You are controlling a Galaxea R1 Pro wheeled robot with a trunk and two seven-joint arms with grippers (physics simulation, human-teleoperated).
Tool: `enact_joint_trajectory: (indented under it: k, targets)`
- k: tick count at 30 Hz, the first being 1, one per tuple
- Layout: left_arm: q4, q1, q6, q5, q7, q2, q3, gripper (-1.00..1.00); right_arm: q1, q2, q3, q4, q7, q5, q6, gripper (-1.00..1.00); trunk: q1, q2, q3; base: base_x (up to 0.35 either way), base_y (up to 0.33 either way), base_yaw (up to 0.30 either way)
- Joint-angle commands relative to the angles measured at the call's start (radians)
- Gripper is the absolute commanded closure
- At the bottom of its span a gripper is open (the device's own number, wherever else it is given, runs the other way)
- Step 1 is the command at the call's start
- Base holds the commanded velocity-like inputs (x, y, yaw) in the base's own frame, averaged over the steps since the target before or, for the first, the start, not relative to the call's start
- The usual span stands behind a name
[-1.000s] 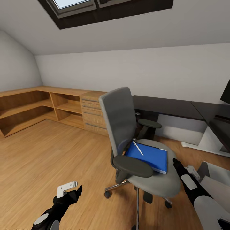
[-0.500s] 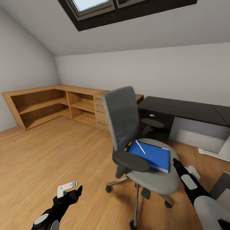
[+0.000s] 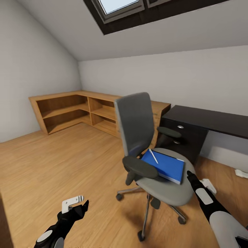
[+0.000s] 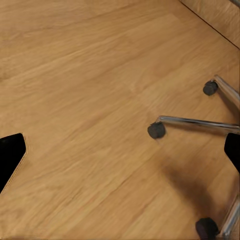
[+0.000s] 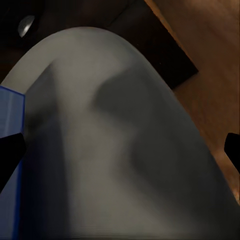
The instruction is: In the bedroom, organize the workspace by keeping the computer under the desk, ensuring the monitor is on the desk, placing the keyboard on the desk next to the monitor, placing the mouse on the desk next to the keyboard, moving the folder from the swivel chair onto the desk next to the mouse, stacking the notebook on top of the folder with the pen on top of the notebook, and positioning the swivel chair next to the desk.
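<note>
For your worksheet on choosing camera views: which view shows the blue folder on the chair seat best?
The head view: the whole folder lies flat on the swivel chair seat, the pen across it. The right wrist view catches one blue edge beside the grey seat. The left wrist view gives chair legs and floor.

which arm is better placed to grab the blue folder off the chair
Probably the right. The right gripper sits open at the seat edge beside the folder, while the left gripper hangs low over the floor, across the chair.
</note>
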Motion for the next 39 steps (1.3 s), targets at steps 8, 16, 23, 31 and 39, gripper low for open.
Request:
enact_joint_trajectory:
  k: [8,16,23,31,39]
  targets:
    - [0.0,0.0,0.004,0.011,0.006,-0.001,0.0,-1.0,0.0,0.003,0.008,0.0,0.004,-0.019,-0.003,-1.0,0.0,0.0,-0.001,0.0,0.0,0.273]
    - [0.0,0.0,0.004,0.01,0.006,-0.001,0.0,-1.0,0.0,0.003,0.008,0.0,0.004,-0.02,-0.003,-1.0,0.0,0.0,-0.001,0.0,0.0,0.252]
    - [0.0,0.0,0.004,0.01,0.006,-0.001,0.0,-1.0,0.0,0.003,0.009,0.0,0.004,-0.02,-0.003,-1.0,0.0,0.0,-0.001,0.0,0.0,0.024]
    - [0.0,0.0,0.004,0.01,0.006,-0.001,0.0,-1.0,0.0,0.003,0.009,-0.002,0.004,-0.02,-0.002,-1.0,0.0,0.0,-0.001,0.0,0.0,0.0]
    - [0.0,0.0,0.004,0.01,0.006,-0.001,0.0,-1.0,0.0,0.002,0.008,-0.002,0.005,-0.02,-0.002,-1.0,0.0,0.0,-0.001,-0.102,0.0,0.0]
